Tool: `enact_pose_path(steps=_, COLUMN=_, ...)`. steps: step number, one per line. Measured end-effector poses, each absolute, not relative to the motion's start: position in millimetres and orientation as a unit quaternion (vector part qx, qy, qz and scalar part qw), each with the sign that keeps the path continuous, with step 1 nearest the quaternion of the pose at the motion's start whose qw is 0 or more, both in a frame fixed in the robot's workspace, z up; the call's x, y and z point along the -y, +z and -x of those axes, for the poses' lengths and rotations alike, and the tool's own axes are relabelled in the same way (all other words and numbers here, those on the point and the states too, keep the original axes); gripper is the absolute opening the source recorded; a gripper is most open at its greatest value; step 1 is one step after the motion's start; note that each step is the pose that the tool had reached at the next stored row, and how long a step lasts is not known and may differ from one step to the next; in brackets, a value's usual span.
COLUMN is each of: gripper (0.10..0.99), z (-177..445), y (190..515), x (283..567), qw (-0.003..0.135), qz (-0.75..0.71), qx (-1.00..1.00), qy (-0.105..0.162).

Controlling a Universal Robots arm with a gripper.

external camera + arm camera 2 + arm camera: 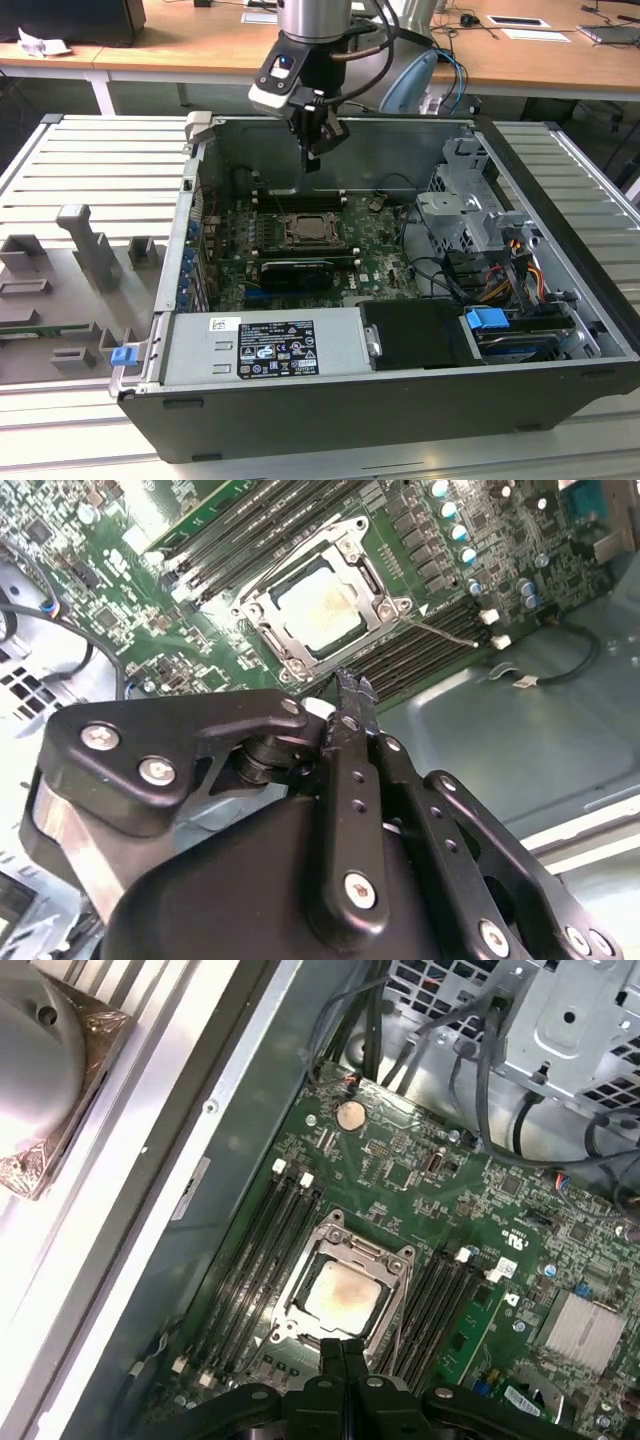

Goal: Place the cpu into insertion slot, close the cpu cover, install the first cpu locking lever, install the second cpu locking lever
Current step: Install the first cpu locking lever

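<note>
Upper centre in the exterior view, the gripper (312, 162) hangs pinched together and empty over the insertion slot (314, 231), presumably because the cpu (340, 1295) already sits beneath the cpu cover (298, 1285).

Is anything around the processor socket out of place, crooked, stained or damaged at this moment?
The cpu sits level inside the cpu cover, but its face carries a brownish stain. Beside it, a thin metal lever juts out sideways over the memory slots, seemingly unlatched.
</note>
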State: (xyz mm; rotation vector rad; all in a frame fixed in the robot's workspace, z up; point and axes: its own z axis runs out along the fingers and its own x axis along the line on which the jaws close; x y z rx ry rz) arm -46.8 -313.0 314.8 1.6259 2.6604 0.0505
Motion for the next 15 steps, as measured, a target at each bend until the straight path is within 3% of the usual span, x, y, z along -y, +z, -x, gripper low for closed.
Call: enact_pose_path(steps=15, gripper=0.106, z=46.0, y=314.8, x=312.6, qw=0.010, qz=-0.459, qx=-0.888, qy=0.017)
